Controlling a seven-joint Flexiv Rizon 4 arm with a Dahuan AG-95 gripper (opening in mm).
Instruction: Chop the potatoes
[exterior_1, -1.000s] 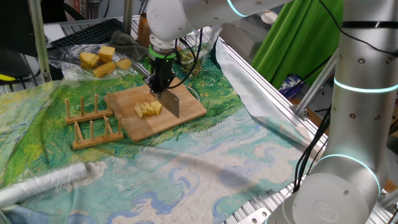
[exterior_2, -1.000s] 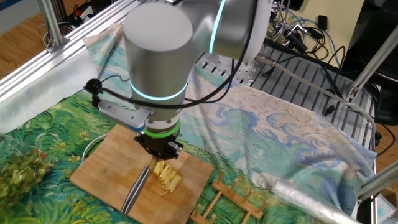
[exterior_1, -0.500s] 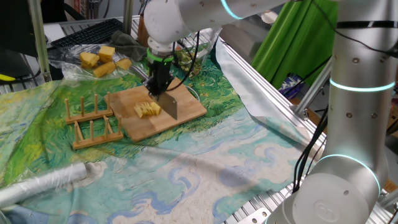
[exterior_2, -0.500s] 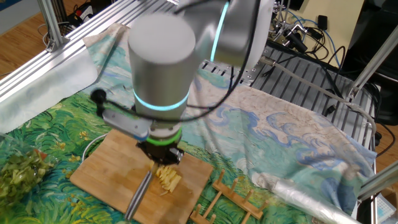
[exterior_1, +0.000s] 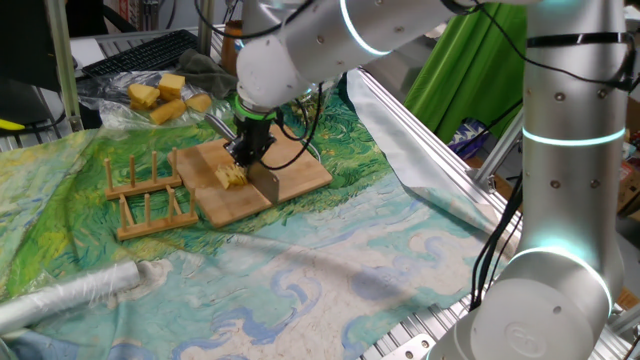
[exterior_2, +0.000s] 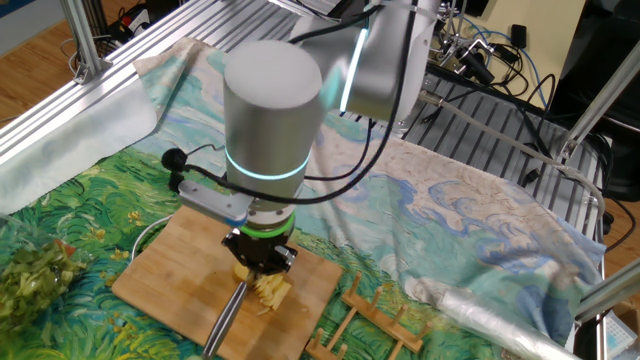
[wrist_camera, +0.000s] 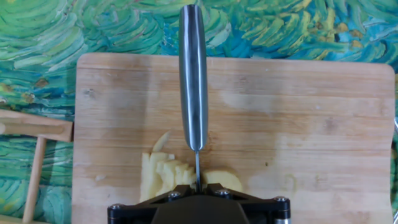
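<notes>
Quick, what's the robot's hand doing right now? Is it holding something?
Gripper: shut on the knife, blade down in the potato slices on the wooden board.

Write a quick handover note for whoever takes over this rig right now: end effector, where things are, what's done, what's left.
End effector: shut on the knife, pointing straight down, blade edge down in the potato.
Potato: on the board, near its edge by the wooden rack. Part is fanned into thin slices; a rounded uncut bit sits on the other side of the blade.
Done: several slices cut.
Left: finish this cut and slice the rest. Larger yellow chunks lie off the board, uncut.
</notes>
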